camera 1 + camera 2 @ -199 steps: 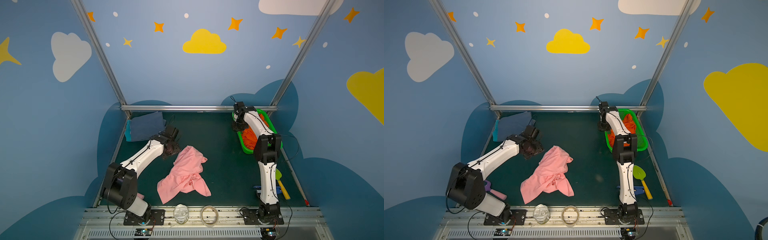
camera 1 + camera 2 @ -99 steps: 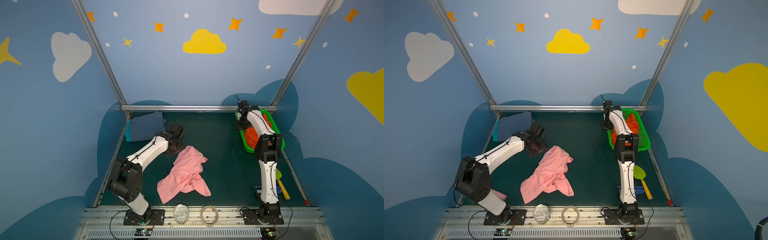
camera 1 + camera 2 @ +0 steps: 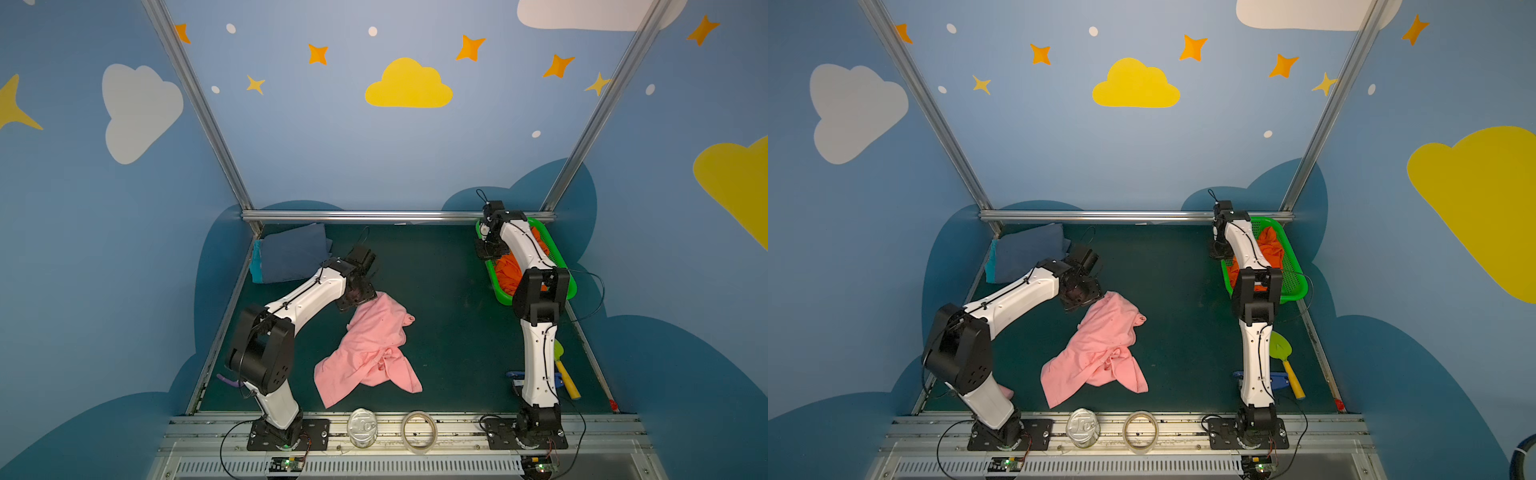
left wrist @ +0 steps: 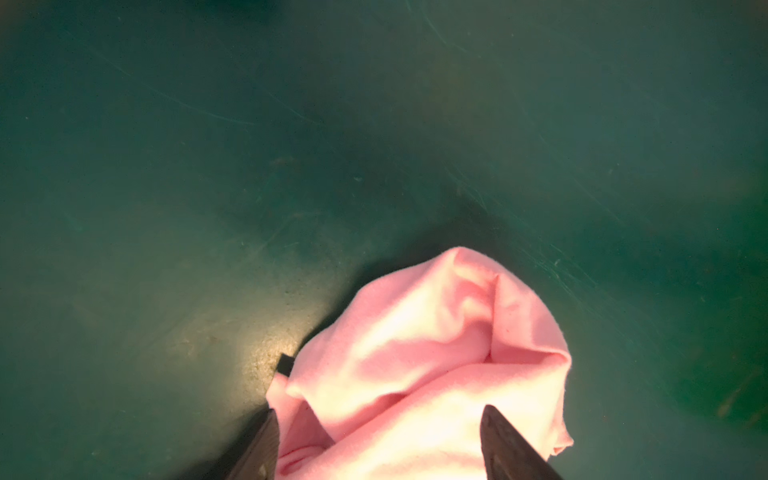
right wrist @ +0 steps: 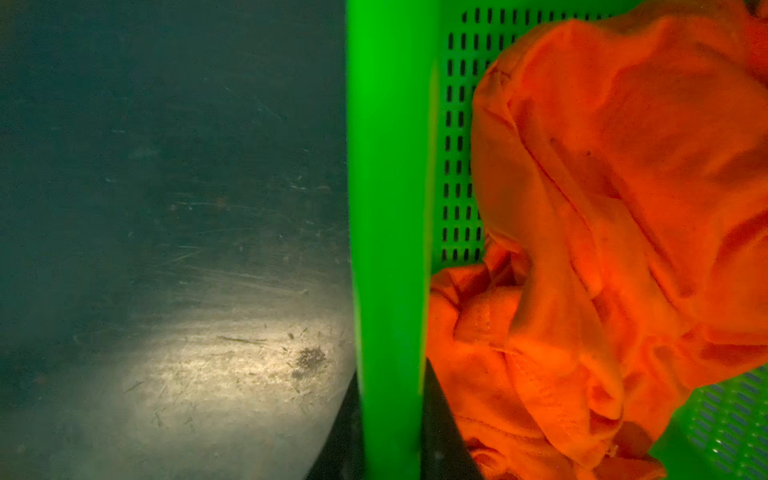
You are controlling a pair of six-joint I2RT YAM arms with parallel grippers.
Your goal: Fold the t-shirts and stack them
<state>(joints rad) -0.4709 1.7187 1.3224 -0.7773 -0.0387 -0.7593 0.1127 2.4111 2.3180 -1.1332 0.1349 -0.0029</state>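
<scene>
The pink t-shirt (image 3: 370, 349) lies crumpled in the middle of the table (image 3: 449, 332), nearer the left arm, with nothing squared up yet. The left gripper (image 3: 360, 296) is right at the shirt's far corner. In the left wrist view its jaws stand wide apart with a hump of pink cloth bunched between them, and they aren't biting on it.

At the far right, the right gripper (image 5: 390, 390) straddles the left rim of the green basket (image 5: 390, 166). One finger is outside it and one inside, and the gap is narrow. I can't tell whether they're pinching that rim or have just let go. The orange t-shirt (image 5: 602, 208) sits heaped in the basket, waiting its turn.

In the far left corner the slate blue t-shirt (image 3: 291, 253) lies folded on top of the teal t-shirt (image 3: 257, 262), so the stack is already started.

This looks like the start of the pink one: get hold of a corner and spread it flat. The left jaws need to close on that far corner. Then the shirt wants pulling out and laying open, and a second grip from the right arm would help, which means coming off the basket first.
</scene>
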